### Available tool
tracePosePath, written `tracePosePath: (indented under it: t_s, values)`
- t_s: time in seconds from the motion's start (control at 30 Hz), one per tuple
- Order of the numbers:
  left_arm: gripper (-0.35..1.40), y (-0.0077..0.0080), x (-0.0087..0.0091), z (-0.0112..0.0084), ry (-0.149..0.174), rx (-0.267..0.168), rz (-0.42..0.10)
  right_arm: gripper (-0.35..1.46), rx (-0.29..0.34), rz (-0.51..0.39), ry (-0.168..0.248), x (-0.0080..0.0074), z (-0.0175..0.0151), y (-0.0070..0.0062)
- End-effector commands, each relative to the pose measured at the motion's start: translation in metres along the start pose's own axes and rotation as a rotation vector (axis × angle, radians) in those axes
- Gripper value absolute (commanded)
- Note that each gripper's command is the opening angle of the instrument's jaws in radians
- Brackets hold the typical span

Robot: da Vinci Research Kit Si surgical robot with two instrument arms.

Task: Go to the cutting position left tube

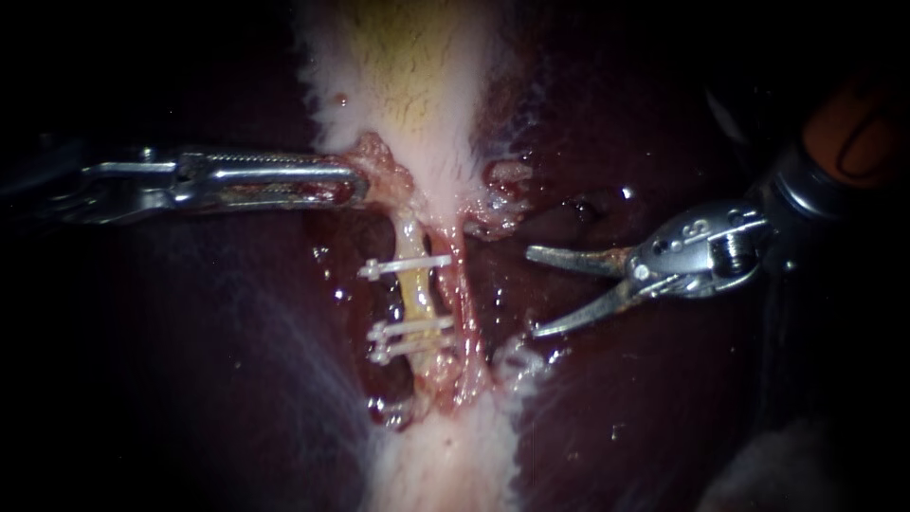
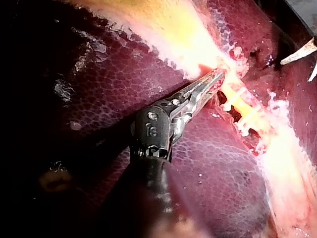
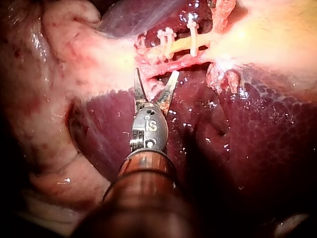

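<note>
Held wide open and empty near the right tube (image 1: 464, 284), the right instrument (image 1: 531, 292) may nick it before the clipped left tube (image 1: 417, 299) beyond is reached; the gallbladder (image 1: 417, 85) is gripped by the left instrument (image 1: 358, 185).

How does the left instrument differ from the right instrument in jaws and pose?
The left instrument has its jaws shut on tissue below the gallbladder; the right instrument has its jaws open, holding nothing. The left jaws are long, straight and toothed; the right ones are curved, pointed blades. The left touches tissue; the right lies apart from the clipped tube. Both have shiny metal jaws.
</note>
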Motion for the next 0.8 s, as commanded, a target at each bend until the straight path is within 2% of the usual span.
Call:
tracePosePath:
  t_s: [0.03, 0.17, 0.37, 0.6, 0.8]
  values:
    - [-0.35, 0.0002, 0.0003, -0.0005, 0.000, -0.002, -0.001, 1.45, 0.002, 0.000, 0.000, 0.0000, 0.0001, 0.0000]
    - [-0.35, 0.0010, 0.0018, -0.0028, -0.007, -0.013, -0.010, 1.45, 0.001, 0.000, 0.000, 0.0000, 0.0001, 0.0000]
    - [-0.35, 0.0022, 0.0049, -0.0065, 0.028, -0.007, -0.036, 1.45, 0.010, 0.001, 0.000, 0.0001, 0.0002, -0.0001]
    - [-0.35, 0.0027, 0.0048, -0.0068, 0.032, -0.002, -0.030, 1.45, 0.038, 0.005, 0.000, 0.0012, 0.0019, -0.0008]
    - [-0.35, 0.0031, 0.0047, -0.0068, 0.033, 0.001, -0.030, 1.45, 0.078, 0.001, -0.001, 0.0020, 0.0058, -0.0018]
